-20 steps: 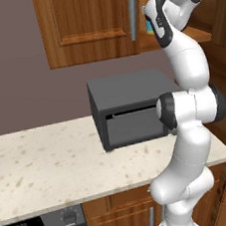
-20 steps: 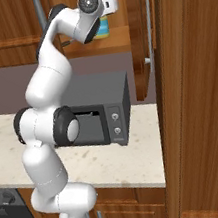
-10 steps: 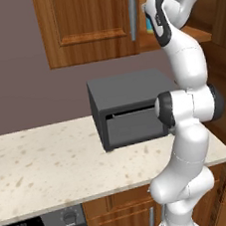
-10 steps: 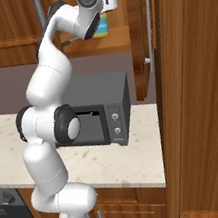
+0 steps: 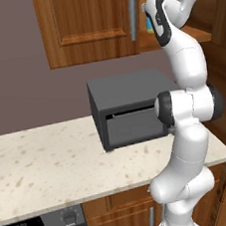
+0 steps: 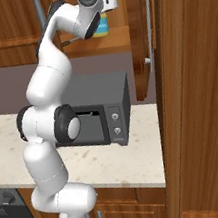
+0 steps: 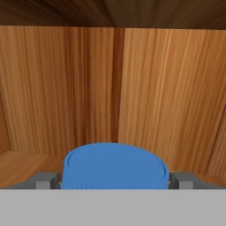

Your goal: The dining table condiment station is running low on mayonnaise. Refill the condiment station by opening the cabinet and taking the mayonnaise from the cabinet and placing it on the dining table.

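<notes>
Speckled beige counter (image 5: 46,166), dark microwave (image 5: 130,110), open wooden cabinet (image 6: 102,43), mayonnaise (image 7: 115,166) inside

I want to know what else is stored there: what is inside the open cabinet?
The mayonnaise is held just above the cabinet shelf, between the closed gripper fingers. Bare wood behind it; the jar hides the shelf beneath.

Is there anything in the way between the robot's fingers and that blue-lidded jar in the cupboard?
Nothing visible. The fingers are closed on either side of the mayonnaise jar, inside the cabinet, with no other item between them.
</notes>
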You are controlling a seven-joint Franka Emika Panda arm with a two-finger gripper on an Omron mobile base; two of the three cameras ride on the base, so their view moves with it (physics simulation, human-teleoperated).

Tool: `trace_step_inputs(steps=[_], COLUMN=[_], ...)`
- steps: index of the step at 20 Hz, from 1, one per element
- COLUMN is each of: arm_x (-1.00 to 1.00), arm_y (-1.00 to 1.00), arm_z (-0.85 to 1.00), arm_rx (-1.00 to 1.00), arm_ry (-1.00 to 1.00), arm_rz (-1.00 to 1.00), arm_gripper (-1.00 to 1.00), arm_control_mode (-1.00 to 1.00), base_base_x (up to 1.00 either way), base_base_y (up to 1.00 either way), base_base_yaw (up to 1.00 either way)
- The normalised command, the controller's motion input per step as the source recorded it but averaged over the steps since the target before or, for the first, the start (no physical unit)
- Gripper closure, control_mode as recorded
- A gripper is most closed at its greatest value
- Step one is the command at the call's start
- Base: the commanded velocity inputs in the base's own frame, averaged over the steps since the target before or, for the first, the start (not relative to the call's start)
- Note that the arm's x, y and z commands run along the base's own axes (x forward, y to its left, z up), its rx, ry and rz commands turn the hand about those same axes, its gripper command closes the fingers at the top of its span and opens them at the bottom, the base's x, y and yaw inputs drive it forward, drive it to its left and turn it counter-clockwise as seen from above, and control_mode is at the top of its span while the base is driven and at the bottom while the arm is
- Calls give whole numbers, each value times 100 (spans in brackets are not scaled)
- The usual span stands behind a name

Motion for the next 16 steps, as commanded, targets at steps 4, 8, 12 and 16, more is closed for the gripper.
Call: trace_step_inputs(steps=[4, 8, 12, 16], arm_x=[-3, -28, -83, -100], arm_y=[0, 0, 0, 0], arm_z=[0, -1, -5, -4], arm_rx=[1, 1, 0, 0], arm_ry=[-1, 0, 0, -2], arm_rz=[0, 0, 0, 0], arm_gripper=[100, 100, 100, 100], arm_control_mode=[-100, -100, -100, -100], base_base_x=[0, 0, 0, 0], base_base_y=[0, 0, 0, 0], base_base_yaw=[0, 0, 0, 0])
